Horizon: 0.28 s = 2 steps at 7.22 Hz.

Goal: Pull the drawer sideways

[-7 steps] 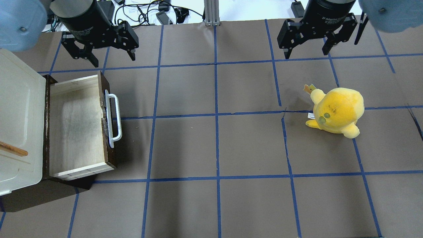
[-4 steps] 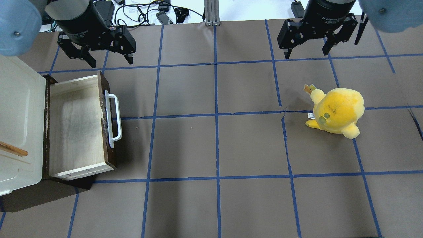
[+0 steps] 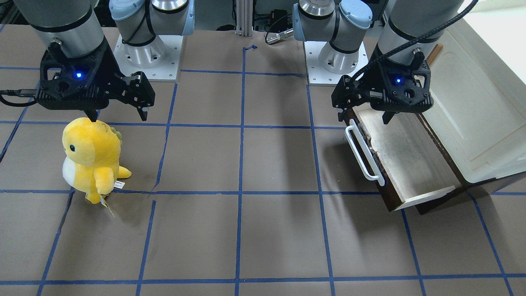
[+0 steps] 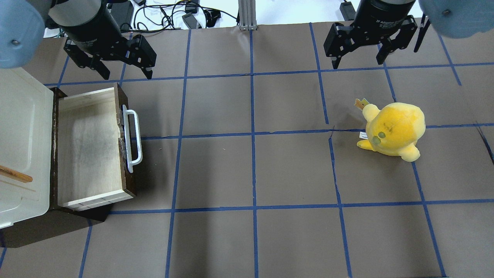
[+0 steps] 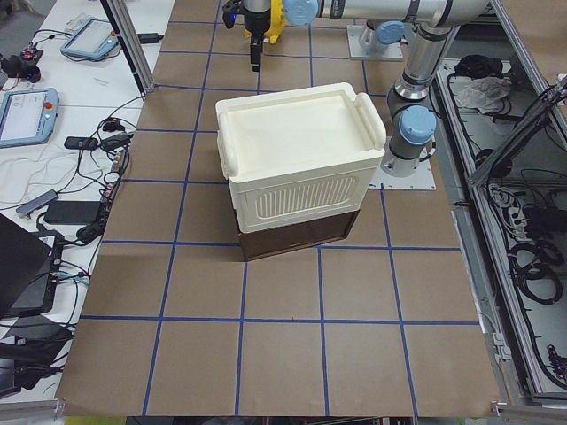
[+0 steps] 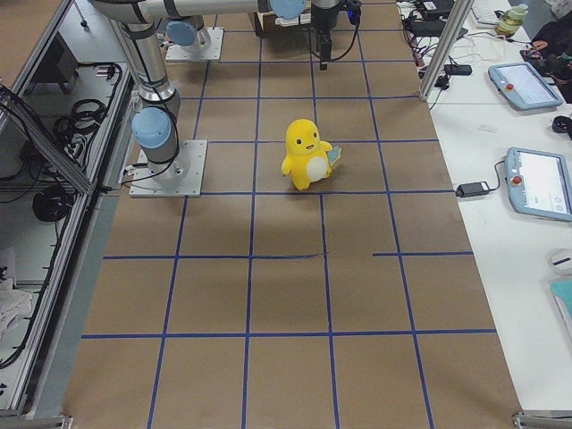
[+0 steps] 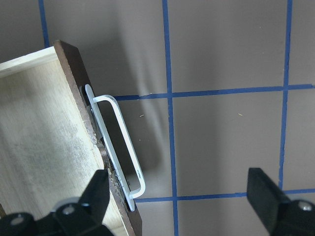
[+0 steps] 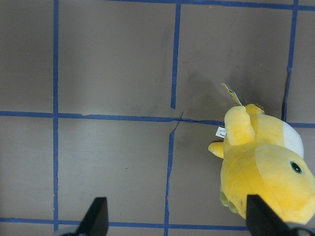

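The dark brown drawer (image 4: pixel 88 146) stands pulled out of the cream-white cabinet (image 4: pixel 19 143), with its pale wood interior showing. Its white bar handle (image 4: pixel 133 141) faces the table's middle. My left gripper (image 4: pixel 126 75) is open and empty, above the table just past the drawer's upper corner in the overhead view and clear of the handle. In the left wrist view the handle (image 7: pixel 120 142) lies near the left fingertip (image 7: pixel 98 196). In the front view the left gripper (image 3: pixel 363 120) hovers over the drawer's (image 3: pixel 404 160) end. My right gripper (image 4: pixel 357 63) is open and empty.
A yellow plush toy (image 4: pixel 393 129) stands on the table below the right gripper in the overhead view, and shows in the right wrist view (image 8: pixel 266 167). A wooden stick (image 4: pixel 15 174) lies on the cabinet top. Cables (image 4: pixel 170 15) lie past the table's top edge.
My left gripper has shifted a little to the left in the overhead view and turned slightly. The drawer, the plush toy and the right gripper have not moved.
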{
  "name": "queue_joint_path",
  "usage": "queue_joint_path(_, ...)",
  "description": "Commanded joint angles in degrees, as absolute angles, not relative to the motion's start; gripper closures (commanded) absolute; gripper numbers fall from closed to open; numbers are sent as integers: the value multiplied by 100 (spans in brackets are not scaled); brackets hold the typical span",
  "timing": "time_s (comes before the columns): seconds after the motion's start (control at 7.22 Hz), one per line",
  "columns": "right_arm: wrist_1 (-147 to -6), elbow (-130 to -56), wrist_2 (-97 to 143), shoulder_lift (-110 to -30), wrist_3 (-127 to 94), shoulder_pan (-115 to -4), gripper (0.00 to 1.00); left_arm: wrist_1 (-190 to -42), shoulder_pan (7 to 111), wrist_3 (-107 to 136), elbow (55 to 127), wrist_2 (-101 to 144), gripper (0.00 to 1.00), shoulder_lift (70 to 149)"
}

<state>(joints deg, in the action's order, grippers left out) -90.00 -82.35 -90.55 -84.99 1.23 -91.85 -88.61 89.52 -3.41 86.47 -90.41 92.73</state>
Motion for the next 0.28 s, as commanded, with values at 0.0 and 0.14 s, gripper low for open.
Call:
queue_joint_path(0.0, -9000, -8235, -9061, -8499, 132, -9185, 0, -8851, 8939, -343, 8692, -9026, 0, 9194)
queue_joint_path(0.14, -9000, -8235, -9053, -8499, 123, -9185, 0, -8851, 8947, -343, 8692, -9035, 0, 9176)
